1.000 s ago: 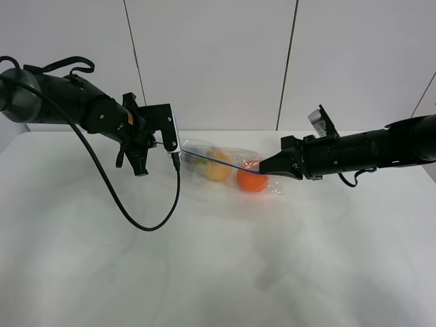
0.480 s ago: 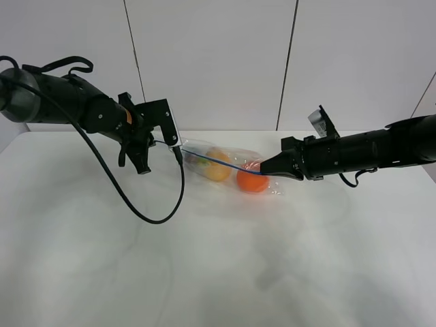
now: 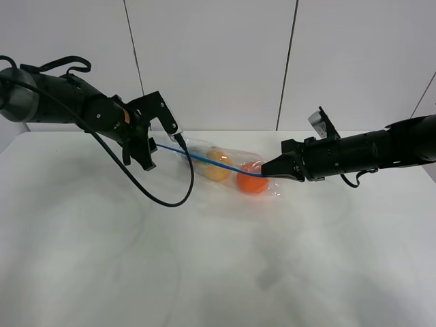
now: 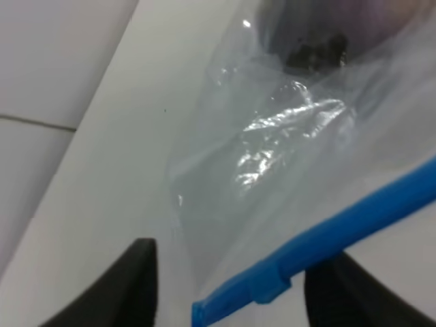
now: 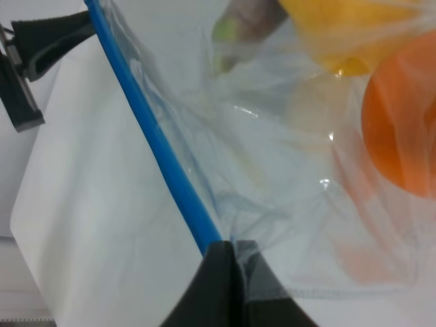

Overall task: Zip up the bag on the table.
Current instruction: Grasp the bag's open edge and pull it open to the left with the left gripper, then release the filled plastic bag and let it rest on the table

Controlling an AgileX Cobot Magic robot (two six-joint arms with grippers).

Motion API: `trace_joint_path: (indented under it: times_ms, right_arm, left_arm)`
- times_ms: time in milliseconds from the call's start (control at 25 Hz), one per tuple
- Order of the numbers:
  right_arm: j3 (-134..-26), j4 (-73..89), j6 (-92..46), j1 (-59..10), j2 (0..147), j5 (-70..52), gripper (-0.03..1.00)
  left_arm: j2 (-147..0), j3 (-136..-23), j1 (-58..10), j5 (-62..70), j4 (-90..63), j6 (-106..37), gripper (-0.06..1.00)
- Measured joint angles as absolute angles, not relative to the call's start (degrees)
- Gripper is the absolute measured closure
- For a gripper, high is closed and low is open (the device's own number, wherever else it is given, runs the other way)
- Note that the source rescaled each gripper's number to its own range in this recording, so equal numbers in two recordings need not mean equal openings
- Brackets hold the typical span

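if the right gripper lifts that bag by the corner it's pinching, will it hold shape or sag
Likely to sag: the bag is thin, crinkled film, and only the blue zipper strip looks stiff. The orange and the yellow fruit inside would probably slide to the lowest point and swing. The right gripper pinches one corner, so the film may slip.

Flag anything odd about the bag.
Nothing looks spilled or torn. Oddly, the blue zipper strip lies ungripped inside the open left gripper, while the right gripper pinches the bag at its other end.

Bag [image 3: 219,163] on table [image 3: 218,272]. R hand [image 3: 266,170] pinches zip strip [image 3: 211,161] by orange [image 3: 251,183]; L hand [image 3: 172,138] at far end.
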State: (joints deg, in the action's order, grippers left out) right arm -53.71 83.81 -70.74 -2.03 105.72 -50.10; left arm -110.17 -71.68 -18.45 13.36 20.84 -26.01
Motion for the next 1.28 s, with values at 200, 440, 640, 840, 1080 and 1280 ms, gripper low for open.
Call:
trace_joint_path:
  times_ms: [200, 440, 640, 840, 1080, 1280]
  right_arm:
    - [-53.7, 83.4, -70.7, -2.0, 105.7, -50.1, 0.97]
    - [-53.7, 83.2, -70.7, -2.0, 105.7, -50.0, 0.97]
    - [-53.7, 83.1, -70.7, -2.0, 105.7, -50.0, 0.97]
    - [-53.7, 82.9, -70.7, -2.0, 105.7, -50.0, 0.97]
    - [-53.7, 82.7, -70.7, -2.0, 105.7, -50.0, 0.97]
    - [-53.7, 82.7, -70.7, -2.0, 105.7, -50.0, 0.97]
  left_arm:
    - [-110.2, -71.7, -16.4, 13.2, 20.8, -14.4, 0.2]
    - [-110.3, -71.7, -12.2, 13.2, 20.8, -3.1, 0.15]
    - [-110.3, -71.7, -9.8, 13.9, 20.8, -0.8, -0.01]
    - [-110.3, -71.7, -8.5, 14.9, 20.8, 0.0, -0.05]
    - [-110.3, -71.7, -6.9, 14.9, 20.8, 6.6, -0.05]
    - [-110.3, -71.7, -3.9, 16.5, 20.8, 10.7, -0.05]
